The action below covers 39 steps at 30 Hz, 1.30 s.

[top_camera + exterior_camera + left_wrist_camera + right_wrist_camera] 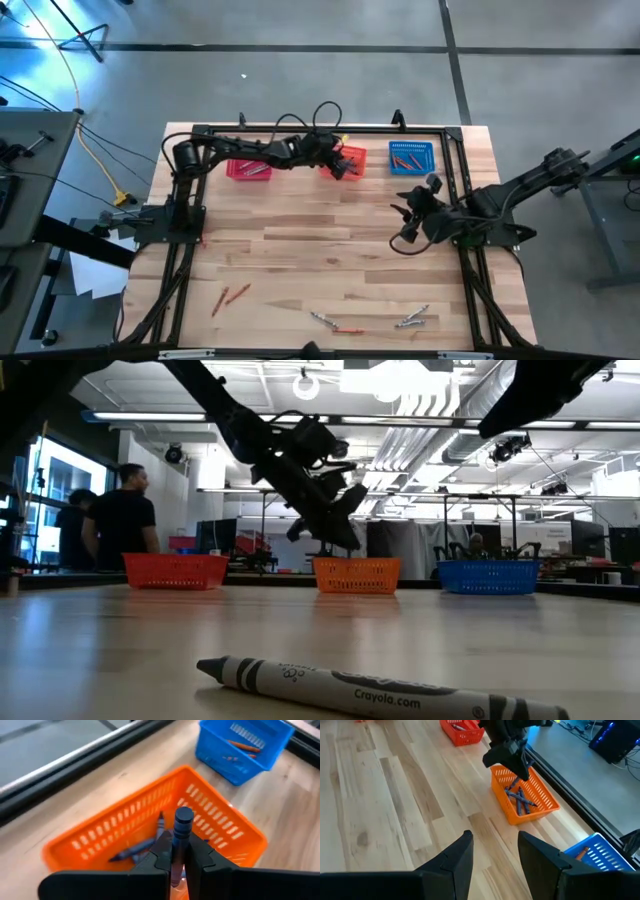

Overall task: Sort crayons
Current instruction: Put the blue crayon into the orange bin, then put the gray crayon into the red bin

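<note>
Left gripper (176, 851) clamped on a bluish crayon (181, 837), hovering over the orange basket (349, 158) at upper centre. Right gripper (492, 852) waits, fingers apart. Baskets partly filled; loose crayons (368, 322) remain along the counter (300, 240) bottom edge.
</note>
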{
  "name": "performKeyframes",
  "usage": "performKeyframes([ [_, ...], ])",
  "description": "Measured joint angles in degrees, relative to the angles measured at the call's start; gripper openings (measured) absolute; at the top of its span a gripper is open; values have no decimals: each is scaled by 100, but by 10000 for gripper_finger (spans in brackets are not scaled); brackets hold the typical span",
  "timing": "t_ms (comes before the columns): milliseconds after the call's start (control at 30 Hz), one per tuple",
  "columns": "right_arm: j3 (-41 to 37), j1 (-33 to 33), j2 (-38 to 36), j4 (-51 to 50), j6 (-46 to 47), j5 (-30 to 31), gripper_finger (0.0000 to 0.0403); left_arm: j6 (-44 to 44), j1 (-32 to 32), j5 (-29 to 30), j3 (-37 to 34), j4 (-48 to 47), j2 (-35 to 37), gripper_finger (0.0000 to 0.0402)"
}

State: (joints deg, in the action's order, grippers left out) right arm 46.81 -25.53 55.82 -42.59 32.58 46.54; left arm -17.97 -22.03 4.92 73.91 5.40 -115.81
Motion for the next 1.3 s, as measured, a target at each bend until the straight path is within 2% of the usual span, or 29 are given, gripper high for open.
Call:
performKeyframes([
  [200, -2, 1, 84, 7, 0, 9, 149, 10, 71, 3, 2, 332, -27, 17],
  [633, -2, 3, 84, -43, -5, -166, 149, 54, 97, -153, 11, 484, -26, 124],
  [700, -2, 1, 84, -91, 4, -335, 149, 9, 61, -531, 65, 519, -23, 130],
  [800, -2, 1, 84, -120, 4, -976, 149, 26, 39, -1742, 169, 810, 74, 132],
  [900, -4, 1, 84, -178, 43, -2144, 149, 6, 199, -2979, 197, 1352, 293, 129],
  [1000, -4, -41, 84, -385, 418, -3312, 149, 4, 548, -3948, 201, 1676, 533, 124],
  [1100, -4, -225, 153, -757, 1026, -3750, 149, 95, 1078, -4314, 201, 1639, 733, 119],
  [1300, -7, -736, 796, -1369, 2052, -3899, 149, 209, 2253, -4268, 196, 1536, 804, 112],
])
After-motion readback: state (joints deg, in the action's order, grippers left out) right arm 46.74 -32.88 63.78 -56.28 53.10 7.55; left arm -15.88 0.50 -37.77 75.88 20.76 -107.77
